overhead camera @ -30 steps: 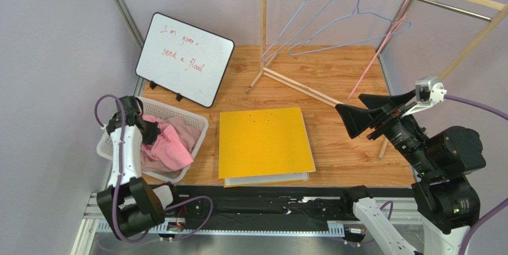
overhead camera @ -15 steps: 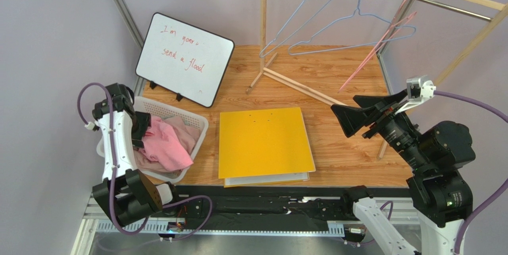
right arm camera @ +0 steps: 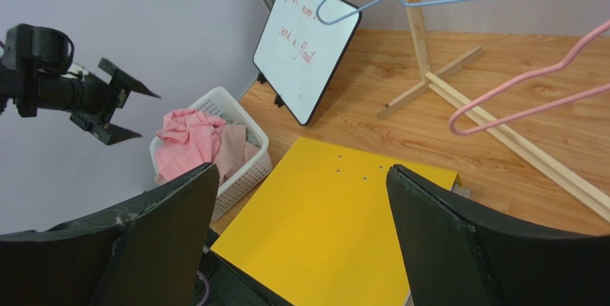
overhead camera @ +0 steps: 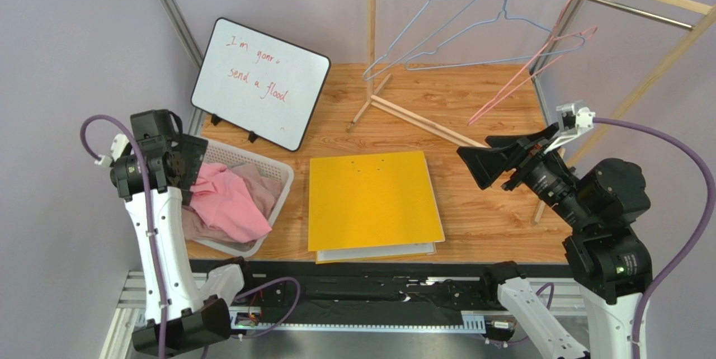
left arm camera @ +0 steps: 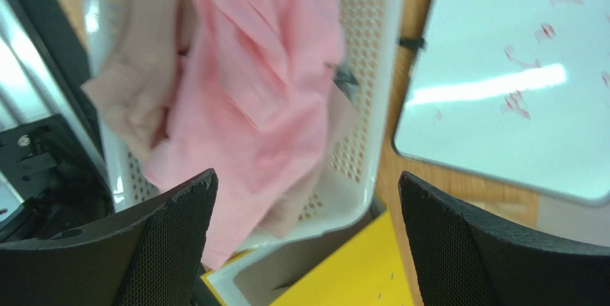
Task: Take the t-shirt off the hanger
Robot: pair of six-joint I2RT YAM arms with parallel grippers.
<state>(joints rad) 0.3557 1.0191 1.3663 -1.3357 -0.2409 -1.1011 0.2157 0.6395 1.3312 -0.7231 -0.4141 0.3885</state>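
The pink t-shirt (overhead camera: pixel 229 205) lies crumpled in the white basket (overhead camera: pixel 281 176) at the table's left, on top of a beige garment; the left wrist view shows this t-shirt (left arm camera: pixel 265 84) directly below. My left gripper (overhead camera: pixel 192 166) hangs open above the basket's left side with nothing between its fingers. An empty pink hanger (overhead camera: pixel 538 70) hangs tilted on the rail at the back right. My right gripper (overhead camera: pixel 487 151) is open and empty, raised over the table's right side, facing left. The right wrist view shows the pink hanger (right arm camera: pixel 530 99) and the t-shirt (right arm camera: pixel 190 138).
A yellow folder (overhead camera: pixel 374 200) lies mid-table. A whiteboard (overhead camera: pixel 260 82) leans at the back left. Two blue wire hangers (overhead camera: pixel 445 28) hang on the wooden rack (overhead camera: pixel 371 32), whose base bars cross the table's back.
My left gripper opened, let go of the pink t-shirt into the basket, and rose back to the left. The right arm drifted slightly left. The pink hanger swung slightly.
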